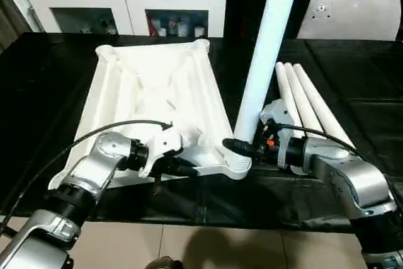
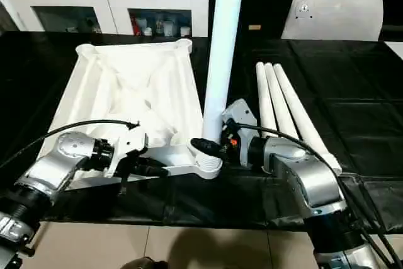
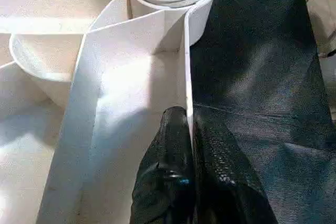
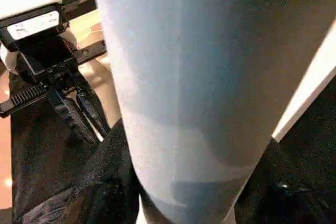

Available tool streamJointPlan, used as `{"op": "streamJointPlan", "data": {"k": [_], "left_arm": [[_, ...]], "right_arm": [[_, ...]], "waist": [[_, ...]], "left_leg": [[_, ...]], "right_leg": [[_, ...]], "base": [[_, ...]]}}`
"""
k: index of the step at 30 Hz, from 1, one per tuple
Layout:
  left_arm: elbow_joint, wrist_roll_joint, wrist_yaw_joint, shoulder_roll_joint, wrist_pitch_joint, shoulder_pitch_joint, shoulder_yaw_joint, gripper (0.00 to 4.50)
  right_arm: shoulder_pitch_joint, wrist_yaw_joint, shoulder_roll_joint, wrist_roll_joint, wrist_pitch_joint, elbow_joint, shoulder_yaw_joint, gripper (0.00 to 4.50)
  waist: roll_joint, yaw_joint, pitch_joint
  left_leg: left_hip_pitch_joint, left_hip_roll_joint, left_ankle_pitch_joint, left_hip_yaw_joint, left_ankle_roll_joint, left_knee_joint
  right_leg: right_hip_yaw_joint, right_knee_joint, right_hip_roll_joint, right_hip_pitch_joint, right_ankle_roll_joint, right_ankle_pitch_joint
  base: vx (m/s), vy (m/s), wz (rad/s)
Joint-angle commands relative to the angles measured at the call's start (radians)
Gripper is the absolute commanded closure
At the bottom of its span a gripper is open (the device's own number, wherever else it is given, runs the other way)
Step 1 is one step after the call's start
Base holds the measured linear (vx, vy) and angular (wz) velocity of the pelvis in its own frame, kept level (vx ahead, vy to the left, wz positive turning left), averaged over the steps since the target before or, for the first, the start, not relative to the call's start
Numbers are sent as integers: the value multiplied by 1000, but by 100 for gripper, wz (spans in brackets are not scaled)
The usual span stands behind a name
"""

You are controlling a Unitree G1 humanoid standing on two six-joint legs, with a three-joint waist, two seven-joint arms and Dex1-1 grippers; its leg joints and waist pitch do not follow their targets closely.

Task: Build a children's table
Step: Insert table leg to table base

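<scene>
My two silver forearms fill the foreground as I work at the near edge of the black-draped surface [image 1: 352,92]. The left gripper [image 1: 189,169] has its fingers [image 3: 173,182] pinched nearly shut on the thin near rim wall of the upturned table top [image 1: 157,99], one finger inside the rim and one outside, steadying it. The right gripper [image 1: 238,148] has its fingers about half open around the base of an upright leg [image 1: 267,48], which stands in the ribbed socket [image 1: 238,165] at the top's near right corner.

The white plastic top lies ribbed side up in the middle of the surface. Three spare legs [image 1: 305,102] lie side by side just to its right, close behind my right wrist. A white cabinet [image 1: 126,1] with glass doors stands behind the surface.

I judge the moulded plastic light and stiff but smooth, so the leg could slip or turn in my fingers. Low on the leg, close to the socket, looks the best place to hold, since the tall shaft would lever hard from higher up. The rim wall is thin and may flex; I'd pinch it near a corner where the ribs stiffen it.
</scene>
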Motion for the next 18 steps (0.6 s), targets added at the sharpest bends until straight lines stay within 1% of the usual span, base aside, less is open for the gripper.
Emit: {"op": "streamJointPlan", "data": {"k": [1,4,5,6,7,8,9,10,11,12,13,14,15,16,17,18], "left_arm": [[-4,8,14,-14,-31,-32,18,450],[0,7,20,-20,-31,-33,20,450],[-3,0,30,-25,-24,-33,29,450],[-3,-1,30,-25,-24,-33,30,450],[-2,-2,32,-27,-21,-33,34,450],[-1,0,38,-28,-20,-33,37,450],[4,3,48,-32,-22,-34,44,450],[6,3,51,-34,-23,-35,46,450],[9,3,57,-37,-24,-35,51,450],[10,3,62,-40,-22,-35,55,450],[11,3,69,-44,-20,-35,59,450],[12,1,80,-49,-17,-36,67,450],[13,-4,100,-60,-7,-37,78,450],[14,-5,103,-62,-6,-38,80,450],[15,-5,110,-66,-4,-39,83,450],[15,-5,110,-66,-4,-39,83,450]], "right_arm": [[16,-13,15,-18,29,58,26,261],[20,-20,27,-9,26,74,9,261],[35,-34,46,12,25,87,-20,261],[36,-35,47,13,25,88,-21,261],[41,-41,53,19,24,93,-30,261],[50,-45,59,26,27,97,-39,261],[83,-53,70,33,17,100,-48,261],[92,-55,73,34,15,101,-51,261],[107,-56,81,36,9,102,-56,261],[117,-57,87,38,4,102,-61,261],[127,-57,94,40,-2,103,-67,261],[146,-65,107,46,-14,107,-80,261],[185,-81,129,55,-46,118,-103,261],[191,-85,133,56,-52,119,-107,261],[210,-87,139,60,-68,119,-113,261],[210,-87,139,60,-68,119,-113,261]], "waist": [[-6,0,-52],[-7,-1,-50],[-2,-2,-49],[-3,-3,-49],[0,-3,-49],[-2,-3,-49],[7,-1,-49],[10,-2,-49],[3,-2,-48],[11,-1,-47],[7,-1,-45],[20,2,-47],[12,0,-47],[11,2,-47],[26,6,-45],[26,6,-45]], "left_leg": [[43,122,-392,-59,-65,-86],[44,122,-428,-64,-80,-88],[46,123,-451,-67,-89,-89],[47,123,-470,-70,-97,-90],[47,122,-478,-70,-101,-91],[49,123,-497,-71,-109,-93],[49,122,-502,-72,-113,-93],[50,123,-514,-72,-116,-95],[54,122,-541,-72,-121,-94],[55,121,-550,-73,-123,-94],[55,121,-563,-75,-125,-97],[57,122,-569,-76,-130,-98],[56,123,-575,-74,-130,-99],[58,122,-577,-74,-128,-99],[55,122,-582,-79,-126,-100],[55,122,-582,-79,-126,-100]], "right_leg": [[63,-95,-122,4,-220,-313],[63,-98,-124,1,-204,-371],[64,-101,-124,-4,-195,-395],[64,-101,-125,-5,-191,-404],[63,-101,-124,-5,-189,-406],[64,-103,-125,-8,-184,-407],[65,-102,-125,-8,-183,-403],[65,-104,-124,-10,-181,-402],[65,-109,-124,-13,-177,-413],[65,-108,-126,-13,-176,-418],[65,-110,-125,-13,-173,-430],[66,-109,-127,-14,-173,-425],[67,-112,-126,-14,-173,-417],[67,-113,-126,-15,-173,-417],[66,-113,-131,-12,-170,-431],[66,-113,-131,-12,-170,-431]], "base": [[0,0,0],[0,0,0],[0,0,0],[0,0,0],[0,0,0],[0,0,0],[0,0,0],[0,0,0],[0,0,0],[0,0,0],[0,0,0],[0,0,0],[0,0,0],[0,0,0],[0,0,0],[0,0,0]]}}
